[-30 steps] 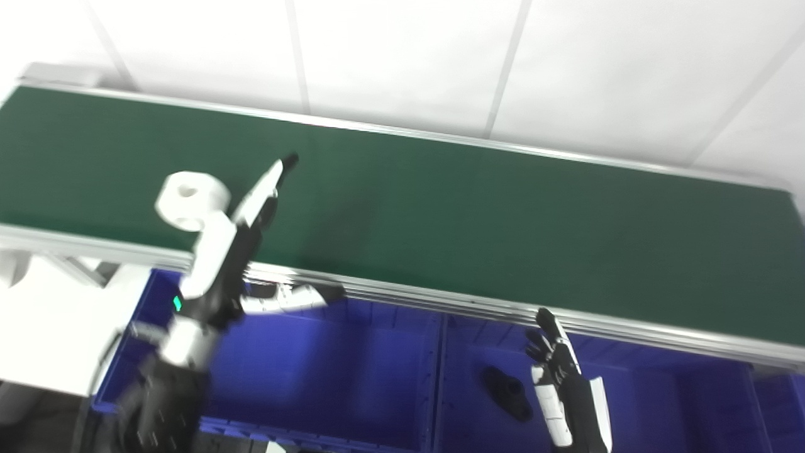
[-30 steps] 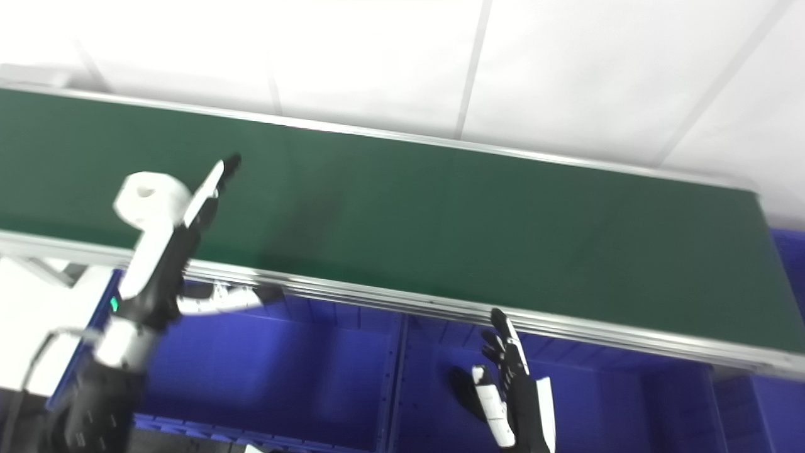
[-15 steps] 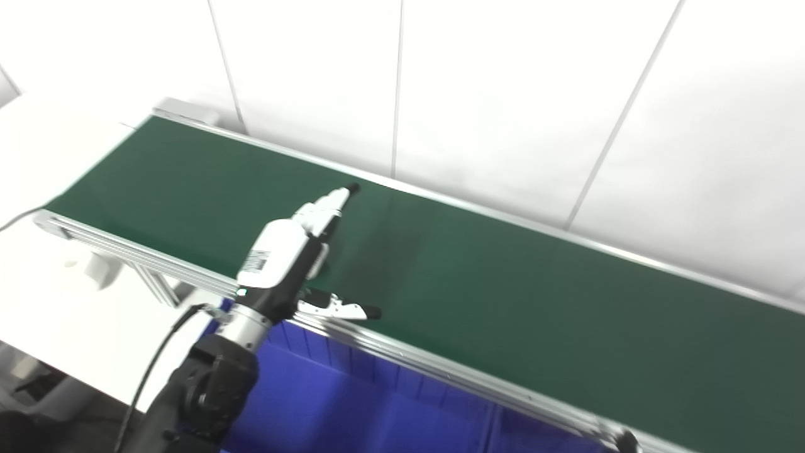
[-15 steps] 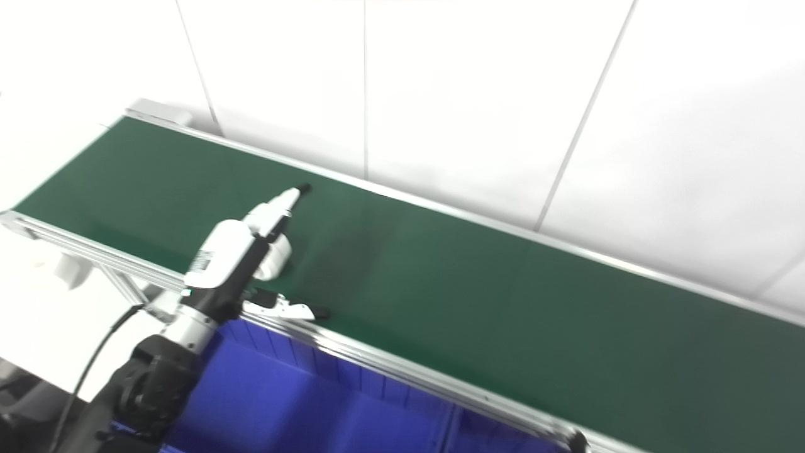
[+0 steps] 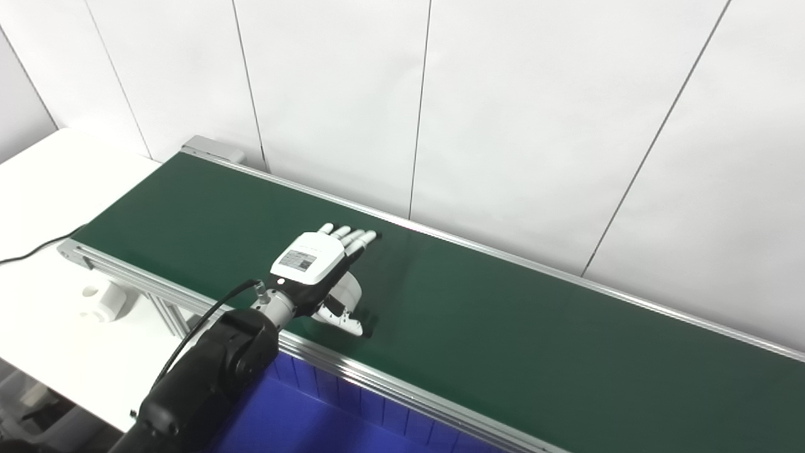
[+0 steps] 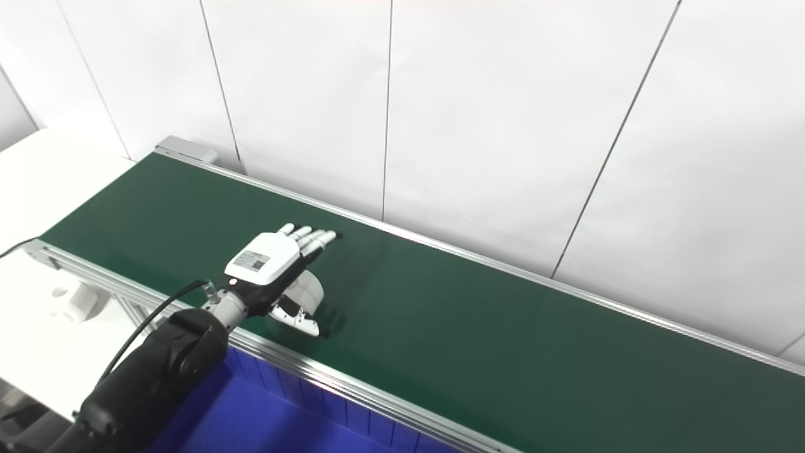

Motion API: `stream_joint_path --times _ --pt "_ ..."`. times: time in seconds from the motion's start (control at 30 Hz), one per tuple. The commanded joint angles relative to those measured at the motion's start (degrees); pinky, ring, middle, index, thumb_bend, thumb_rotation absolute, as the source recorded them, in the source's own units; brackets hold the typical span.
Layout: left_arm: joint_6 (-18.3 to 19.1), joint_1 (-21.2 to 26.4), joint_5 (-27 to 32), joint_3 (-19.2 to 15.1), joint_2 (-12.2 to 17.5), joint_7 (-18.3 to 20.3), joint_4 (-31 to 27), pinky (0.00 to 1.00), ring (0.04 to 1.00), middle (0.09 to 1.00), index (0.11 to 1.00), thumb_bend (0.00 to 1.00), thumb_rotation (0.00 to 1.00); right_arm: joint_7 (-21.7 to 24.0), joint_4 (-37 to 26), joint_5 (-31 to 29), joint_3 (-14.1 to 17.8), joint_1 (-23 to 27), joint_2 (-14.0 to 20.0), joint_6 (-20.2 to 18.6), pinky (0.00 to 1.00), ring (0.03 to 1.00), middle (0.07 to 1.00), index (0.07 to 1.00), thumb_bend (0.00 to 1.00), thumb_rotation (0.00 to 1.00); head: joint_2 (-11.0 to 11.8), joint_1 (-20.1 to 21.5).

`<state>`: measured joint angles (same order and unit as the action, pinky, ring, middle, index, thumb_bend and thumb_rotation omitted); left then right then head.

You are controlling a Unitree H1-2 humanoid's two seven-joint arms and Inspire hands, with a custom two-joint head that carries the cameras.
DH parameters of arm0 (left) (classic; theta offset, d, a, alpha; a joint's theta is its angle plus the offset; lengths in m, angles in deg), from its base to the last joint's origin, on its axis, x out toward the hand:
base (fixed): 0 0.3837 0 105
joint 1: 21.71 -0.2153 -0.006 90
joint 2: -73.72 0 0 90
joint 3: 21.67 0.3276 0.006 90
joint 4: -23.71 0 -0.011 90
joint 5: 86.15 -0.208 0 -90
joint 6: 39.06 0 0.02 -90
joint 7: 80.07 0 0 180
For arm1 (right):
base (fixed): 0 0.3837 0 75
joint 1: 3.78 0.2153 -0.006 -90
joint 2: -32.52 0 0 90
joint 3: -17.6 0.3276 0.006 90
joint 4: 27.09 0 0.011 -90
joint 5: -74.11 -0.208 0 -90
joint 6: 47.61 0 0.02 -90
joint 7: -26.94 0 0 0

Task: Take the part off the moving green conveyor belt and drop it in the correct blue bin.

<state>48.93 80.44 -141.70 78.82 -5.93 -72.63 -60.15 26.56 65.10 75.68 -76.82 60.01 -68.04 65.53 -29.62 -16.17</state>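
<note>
Spanning the scene: white panelled wall (image 5: 534, 113) behind everything, dark seams running down it.
Conveyor belt (image 5: 503, 327): green, long, slanting from upper left to lower right, edged by silver rails.
Surface (image 5: 38, 182): white, at the left end of the belt, with a black cable lying on it.
Blue bin (image 5: 302, 421): below the near rail, only its upper edge and inner wall in view.
Left hand (image 5: 314, 264): palm down over the belt near the near rail, fingers stretched out side by side, thumb angled off toward the rail, arched over the part; whether it touches cannot be told.
Part (image 5: 347, 290): white, rounded, on the belt, mostly hidden beneath the left hand.
Right hand: out of view.
</note>
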Motion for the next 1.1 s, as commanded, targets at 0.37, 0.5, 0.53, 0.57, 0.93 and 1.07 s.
stream_joint_path --times 0.37,0.5,0.53,0.57,0.93,1.07 --pt "4.59 10.27 -1.43 6.87 6.12 16.26 2.1 1.0 0.943 0.882 0.776 0.87 0.42 0.06 -4.65 1.32 -0.2 -1.67 -1.42 0.58 1.0 0.962 0.989 0.993 0.57 1.0 -2.6 1.79" --pt "4.28 11.82 -1.73 7.47 7.23 17.99 1.66 0.96 0.91 0.843 0.706 0.87 0.3 0.2 -5.38 1.56 -0.27 -2.03 -1.73 0.25 0.98 0.949 0.98 0.983 0.62 1.0 -3.0 2.13" --pt "3.86 12.07 -1.73 7.48 7.4 17.52 1.75 0.96 0.904 0.837 0.699 0.87 0.28 0.19 -5.47 1.74 -0.26 -2.09 -1.78 0.31 0.97 0.948 0.98 0.983 0.62 1.0 -3.11 2.2" --pt "3.37 12.24 -1.56 7.42 7.5 16.78 1.96 0.93 0.888 0.821 0.682 0.86 0.26 0.19 -5.57 1.83 -0.25 -2.18 -1.85 0.29 0.97 0.951 0.982 0.986 0.62 1.0 -3.22 2.31" --pt "1.72 12.34 -0.16 7.78 6.42 13.65 -1.81 0.51 0.526 0.532 0.45 0.52 0.0 0.64 -5.15 0.76 -0.13 -2.34 -1.79 0.75 0.97 0.947 0.975 1.0 0.6 1.0 -3.93 2.78" --pt "1.16 11.93 -0.09 7.82 6.11 12.59 -3.69 0.54 0.538 0.533 0.446 0.52 0.0 0.77 -5.13 0.64 -0.23 -2.32 -1.64 0.75 0.97 0.946 0.974 1.0 0.61 1.0 -4.11 2.74"
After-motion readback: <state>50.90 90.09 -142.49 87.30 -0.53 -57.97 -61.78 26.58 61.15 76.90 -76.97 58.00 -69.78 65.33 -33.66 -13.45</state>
